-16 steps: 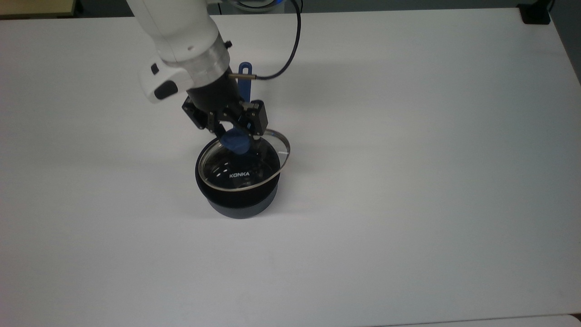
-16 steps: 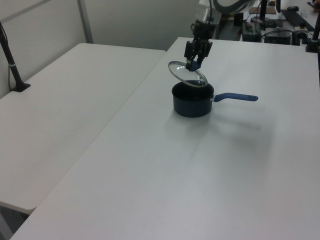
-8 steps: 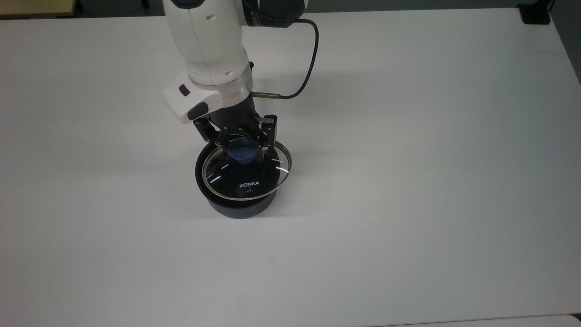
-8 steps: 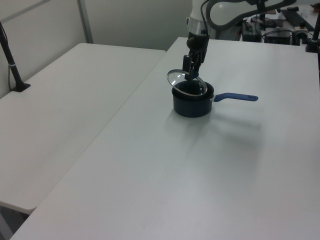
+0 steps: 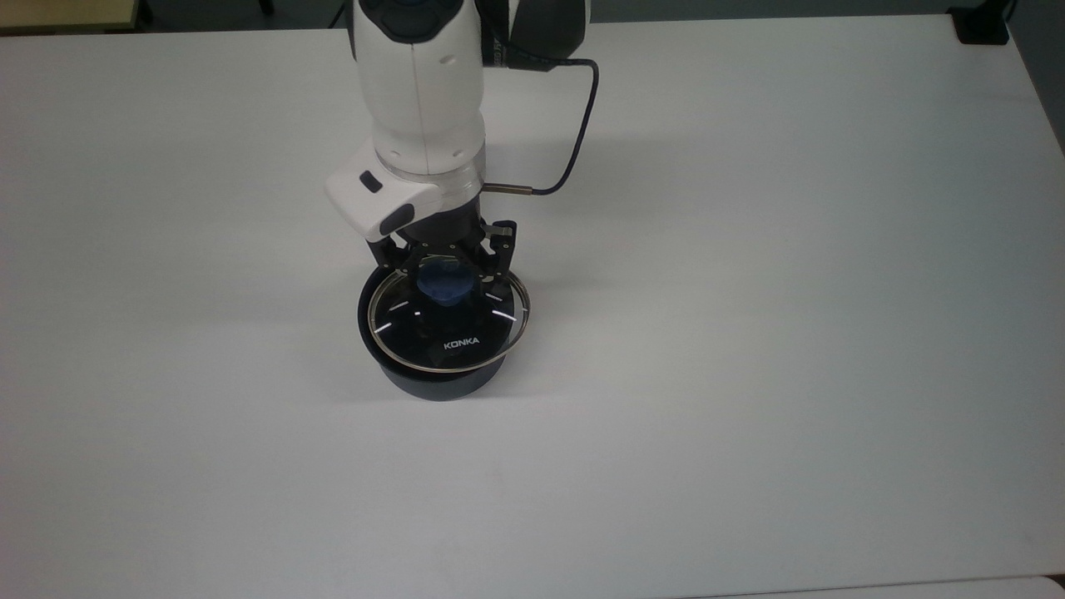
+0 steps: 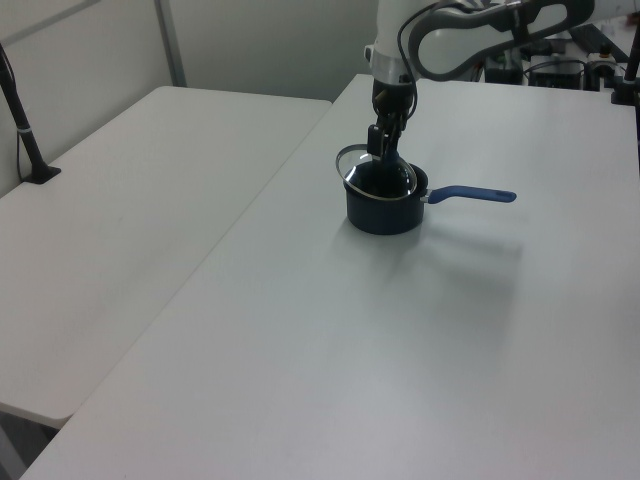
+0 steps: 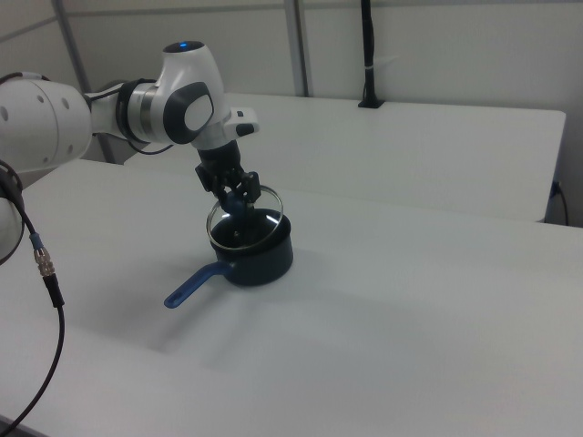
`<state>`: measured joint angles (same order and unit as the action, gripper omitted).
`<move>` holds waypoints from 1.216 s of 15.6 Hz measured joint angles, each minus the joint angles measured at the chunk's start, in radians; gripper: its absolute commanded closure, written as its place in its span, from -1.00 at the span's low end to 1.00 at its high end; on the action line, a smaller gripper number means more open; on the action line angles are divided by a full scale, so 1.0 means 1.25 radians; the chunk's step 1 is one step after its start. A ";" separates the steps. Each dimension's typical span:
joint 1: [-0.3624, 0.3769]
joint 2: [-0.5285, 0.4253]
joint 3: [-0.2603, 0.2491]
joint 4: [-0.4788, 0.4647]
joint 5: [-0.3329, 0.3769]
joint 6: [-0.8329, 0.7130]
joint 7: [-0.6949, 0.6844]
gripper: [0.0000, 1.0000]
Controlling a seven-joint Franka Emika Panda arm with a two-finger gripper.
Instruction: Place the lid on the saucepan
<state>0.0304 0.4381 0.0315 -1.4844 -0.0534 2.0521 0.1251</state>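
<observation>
Gripping the lid (image 5: 449, 320) by its blue knob, the tool (image 5: 447, 279) holds it apparently slightly tilted over the saucepan (image 5: 437, 374).

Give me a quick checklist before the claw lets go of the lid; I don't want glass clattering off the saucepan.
1. Claw shut on the blue knob: ok.
2. Lid over the saucepan opening: ok, roughly centred in the top view.
3. Lid level: not ok, tilted in the right view.
4. Lid rim seated all round: not ok, one side sits raised.
5. Saucepan upright on the table: ok.
6. Handle free of the arm: ok.
</observation>
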 measured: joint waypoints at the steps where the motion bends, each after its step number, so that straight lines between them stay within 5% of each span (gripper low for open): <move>1: 0.001 0.000 0.000 0.000 -0.003 0.000 0.000 -0.43; 2: 0.001 0.000 0.000 0.000 -0.004 0.000 0.000 -0.94; 3: 0.001 0.000 0.000 0.000 -0.004 0.000 0.000 -1.00; 13: -0.002 -0.024 0.000 0.005 -0.007 -0.012 0.000 -1.00; 19: -0.014 -0.157 -0.003 0.000 -0.007 -0.232 0.000 -1.00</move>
<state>0.0128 0.2420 0.0283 -1.4846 -0.0617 1.7618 0.1245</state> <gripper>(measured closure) 0.000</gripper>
